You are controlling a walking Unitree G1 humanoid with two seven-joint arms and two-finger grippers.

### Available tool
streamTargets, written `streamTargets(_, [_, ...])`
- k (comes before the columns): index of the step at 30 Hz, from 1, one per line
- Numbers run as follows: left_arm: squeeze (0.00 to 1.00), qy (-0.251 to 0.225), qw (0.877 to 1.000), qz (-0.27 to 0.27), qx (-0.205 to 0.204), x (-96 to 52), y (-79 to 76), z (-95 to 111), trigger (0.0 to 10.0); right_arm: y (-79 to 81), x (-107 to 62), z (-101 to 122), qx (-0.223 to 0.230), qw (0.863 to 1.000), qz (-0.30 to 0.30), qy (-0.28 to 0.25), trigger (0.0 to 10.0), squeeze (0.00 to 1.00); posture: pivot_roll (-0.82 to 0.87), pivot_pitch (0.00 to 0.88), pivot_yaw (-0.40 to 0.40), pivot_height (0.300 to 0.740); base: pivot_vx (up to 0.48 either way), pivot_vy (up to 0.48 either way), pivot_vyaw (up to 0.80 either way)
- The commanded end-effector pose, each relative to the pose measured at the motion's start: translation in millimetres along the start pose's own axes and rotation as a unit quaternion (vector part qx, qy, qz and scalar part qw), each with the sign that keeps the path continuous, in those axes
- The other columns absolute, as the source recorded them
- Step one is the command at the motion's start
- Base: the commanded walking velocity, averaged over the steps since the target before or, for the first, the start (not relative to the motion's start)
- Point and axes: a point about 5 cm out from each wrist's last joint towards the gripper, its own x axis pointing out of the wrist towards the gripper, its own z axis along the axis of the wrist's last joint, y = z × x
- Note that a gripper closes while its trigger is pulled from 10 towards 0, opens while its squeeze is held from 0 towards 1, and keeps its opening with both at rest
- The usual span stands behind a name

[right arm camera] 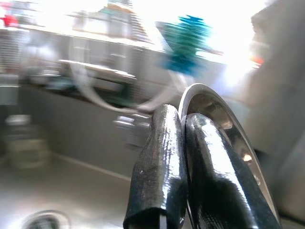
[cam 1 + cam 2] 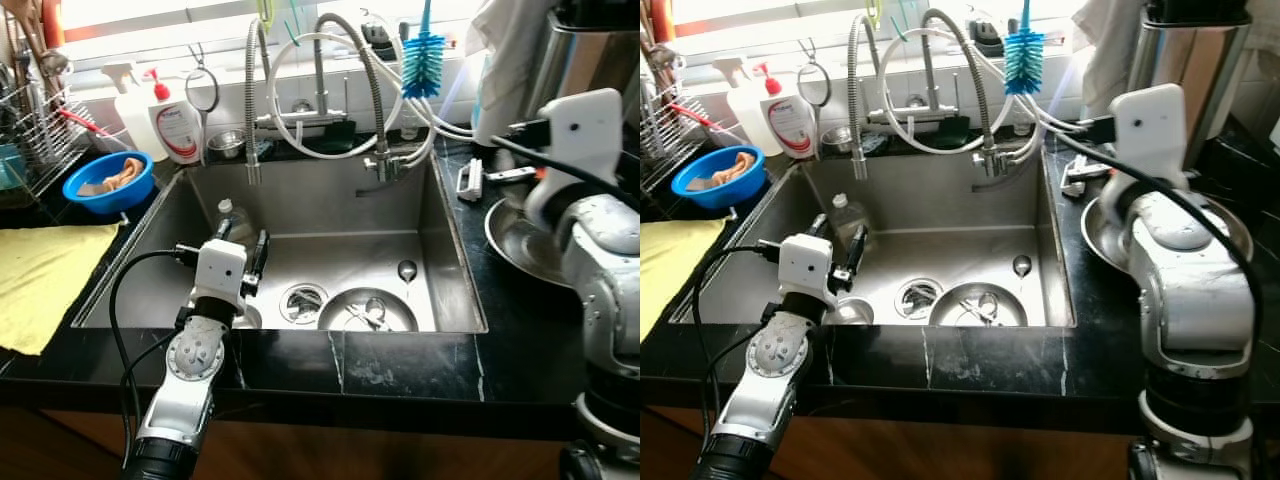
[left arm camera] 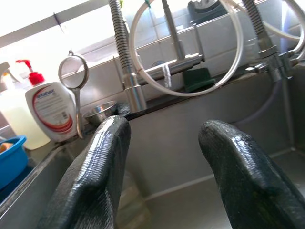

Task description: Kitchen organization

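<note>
Steel sink point(image 2: 300, 205) set in a black tabletop point(image 2: 400, 370); everything placed w/ ref to it. Left pincer point(image 2: 240, 245) hangs inside the sink's left half, fingers point(image 3: 102, 171) spread open w/ nothing between them, aimed toward the back wall. A clear plastic bottle point(image 2: 228, 215) stands on the sink floor just beyond the fingertips, near the left wall. Drain strainer point(image 2: 303, 302) at the sink's front centre, a round steel plate point(image 2: 367, 310) w/ cutlery on it just right of the drain, touching the front wall. Spoon point(image 2: 407, 270) lies further back-right on the sink floor.

Right pincer point(image 1: 183, 167) sits over the tabletop right of the sink, fingers pressed shut on the rim of a steel bowl point(image 2: 1105, 235); bowl is held up in the air beside the sink's right edge.

Behind the sink: coiled tap hoses point(image 2: 375, 90), blue bottle brush point(image 2: 423, 62), soap bottle point(image 2: 176, 120) w/ red pump at back-left corner. Left of the sink: blue bowl point(image 2: 108, 182) and yellow cloth point(image 2: 45, 275) on the tabletop, dish rack point(image 2: 30, 130) further left.
</note>
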Motion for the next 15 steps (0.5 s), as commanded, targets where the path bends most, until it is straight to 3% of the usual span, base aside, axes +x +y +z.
streamTargets(1, [0.0,-0.003,1.0,0.009,0.009,1.4,5.0,0,10.0,12.3,1.7,2,-0.003,0.999,0.034,-0.015,10.0,0.0,-0.28,0.0,0.12,0.74,0.0,0.0,0.0])
streamTargets(8, [0.0,-0.003,1.0,0.018,0.012,1.0,8.0,1,10.0,33.0,8.9,2,0.041,0.992,0.108,-0.049,10.0,0.0,-0.27,0.0,0.117,0.74,0.0,0.0,0.0])
streamTargets(12, [0.0,-0.005,1.0,0.018,0.012,2.0,7.4,1,10.0,47.6,14.9,-19,0.083,0.984,0.157,-0.027,10.0,0.0,-0.27,0.0,0.116,0.74,0.0,0.0,0.0])
streamTargets(15, [0.0,-0.005,1.0,0.019,0.012,2.1,7.3,2,10.0,50.5,17.7,-32,0.088,0.983,0.16,-0.007,10.0,0.0,-0.27,0.0,0.116,0.74,0.0,0.0,0.0])
